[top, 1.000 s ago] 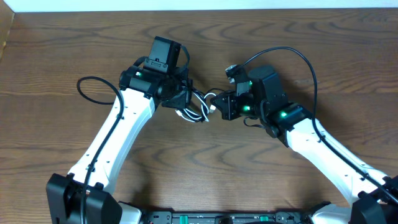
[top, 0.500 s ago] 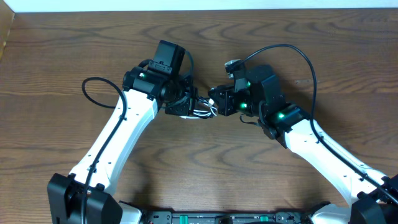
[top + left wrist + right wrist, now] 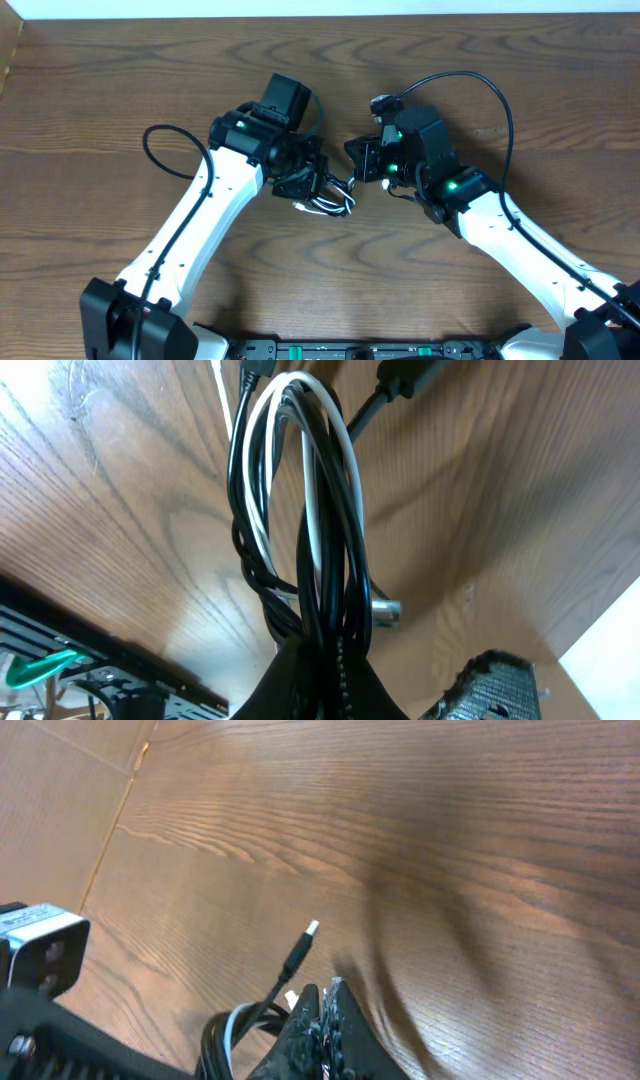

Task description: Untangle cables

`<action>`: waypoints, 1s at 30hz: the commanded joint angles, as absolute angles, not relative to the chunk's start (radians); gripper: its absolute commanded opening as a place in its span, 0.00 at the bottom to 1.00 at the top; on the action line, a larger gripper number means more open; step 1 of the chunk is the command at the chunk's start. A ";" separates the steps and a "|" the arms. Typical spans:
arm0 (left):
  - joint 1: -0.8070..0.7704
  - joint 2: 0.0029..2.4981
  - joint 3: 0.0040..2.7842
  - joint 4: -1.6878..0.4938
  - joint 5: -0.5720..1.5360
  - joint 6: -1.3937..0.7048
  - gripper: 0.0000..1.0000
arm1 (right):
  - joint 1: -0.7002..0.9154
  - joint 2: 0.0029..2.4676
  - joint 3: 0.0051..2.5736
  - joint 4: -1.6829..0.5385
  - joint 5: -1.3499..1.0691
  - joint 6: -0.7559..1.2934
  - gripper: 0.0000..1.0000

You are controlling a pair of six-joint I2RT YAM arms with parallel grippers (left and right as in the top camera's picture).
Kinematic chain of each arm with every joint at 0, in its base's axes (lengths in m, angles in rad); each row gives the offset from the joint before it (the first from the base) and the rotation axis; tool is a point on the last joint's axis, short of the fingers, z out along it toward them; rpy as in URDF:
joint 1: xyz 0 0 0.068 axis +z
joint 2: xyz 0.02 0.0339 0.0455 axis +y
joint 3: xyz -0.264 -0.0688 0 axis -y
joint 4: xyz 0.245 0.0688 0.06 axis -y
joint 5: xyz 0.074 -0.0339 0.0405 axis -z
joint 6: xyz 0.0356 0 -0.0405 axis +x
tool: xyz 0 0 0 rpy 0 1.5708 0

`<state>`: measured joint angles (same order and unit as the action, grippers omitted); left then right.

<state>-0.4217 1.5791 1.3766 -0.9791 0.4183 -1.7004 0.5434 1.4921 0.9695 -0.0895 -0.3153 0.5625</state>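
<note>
Black cord (image 3: 237, 480) and white cord (image 3: 312, 510) sit twisted, clamped in our left pincer (image 3: 320, 657). Our right pincer (image 3: 322, 1008), at 2 o'clock, is shut, with nothing in it.

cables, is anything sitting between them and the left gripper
Nothing visible does. The left gripper is shut on the cables, and the black and white loops run straight into its grip with nothing in between.

Overhead plus two wrist views.
Overhead faces straight down at the table (image 3: 100, 80); both close wrist cameras share the cables (image 3: 310, 500).
</note>
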 commanded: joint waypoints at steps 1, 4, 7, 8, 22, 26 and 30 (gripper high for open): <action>-0.422 1.573 1.384 -0.964 0.437 -1.689 0.07 | 0.556 1.501 0.984 -0.104 -0.319 0.580 0.01; -0.422 1.573 1.384 -0.935 0.455 -1.689 0.07 | 0.567 1.511 0.984 -0.126 -0.319 0.579 0.01; -0.422 1.573 1.384 -0.921 0.449 -1.692 0.07 | 0.562 1.519 0.984 -0.133 -0.320 0.555 0.11; -0.422 1.573 1.384 -0.917 0.431 -1.692 0.07 | 0.557 1.519 0.984 -0.136 -0.320 0.543 0.23; -0.433 1.597 1.327 -0.967 0.212 -1.614 0.07 | 0.362 1.507 0.984 -0.372 -0.366 0.488 0.61; -0.467 1.657 1.324 -0.972 0.162 -1.601 0.07 | 0.259 1.492 0.984 -0.418 -0.377 0.481 0.61; -0.506 1.744 1.324 -0.913 0.135 -1.600 0.08 | 0.208 1.481 0.984 -0.440 -0.396 0.455 0.62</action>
